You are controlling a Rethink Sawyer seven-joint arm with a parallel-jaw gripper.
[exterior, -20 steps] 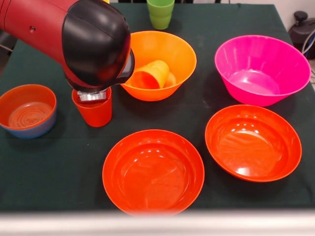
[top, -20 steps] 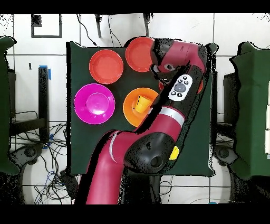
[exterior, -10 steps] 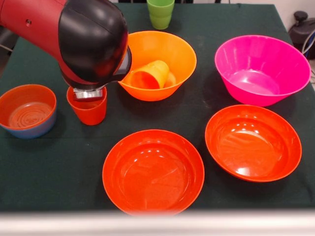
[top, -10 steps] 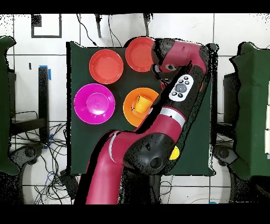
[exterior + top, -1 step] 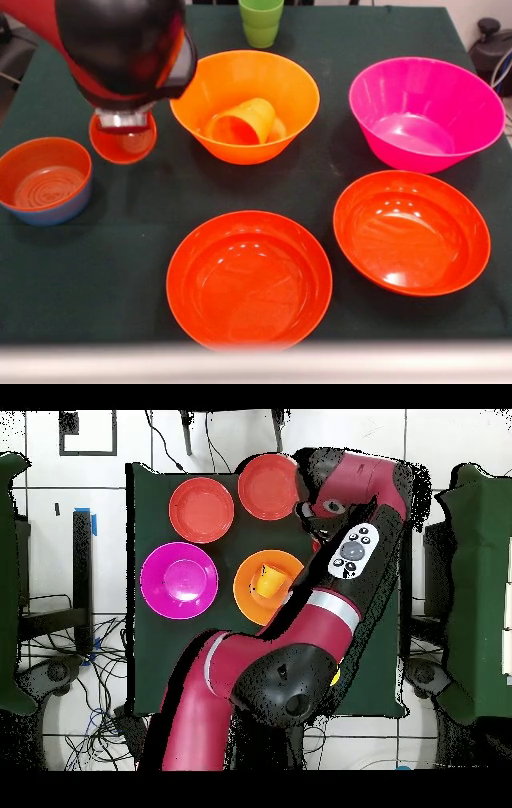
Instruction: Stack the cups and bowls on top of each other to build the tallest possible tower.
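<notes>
My gripper (image 5: 122, 126) hangs under the black wrist at the upper left of the front view, shut on a red-orange cup (image 5: 122, 146) held off the cloth. Left of it, a small red-orange bowl (image 5: 40, 174) sits nested in the small blue bowl (image 5: 58, 212). The large orange bowl (image 5: 264, 80) holds a yellow-orange cup (image 5: 244, 120) lying on its side. A green cup (image 5: 261, 22) stands at the far edge. In the overhead view the arm (image 5: 345, 554) hides the gripper and the held cup.
The magenta bowl (image 5: 460, 100) stands at the right, also visible from above (image 5: 179, 580). Two wide red-orange bowls (image 5: 250, 320) (image 5: 411, 276) sit side by side near the front table edge, with dark green cloth (image 5: 120, 264) between the pieces.
The gripper has risen with the red-orange cup, lifting it off the cloth and carrying it left and away from the large orange bowl. The other bowls and cups have stayed put.
</notes>
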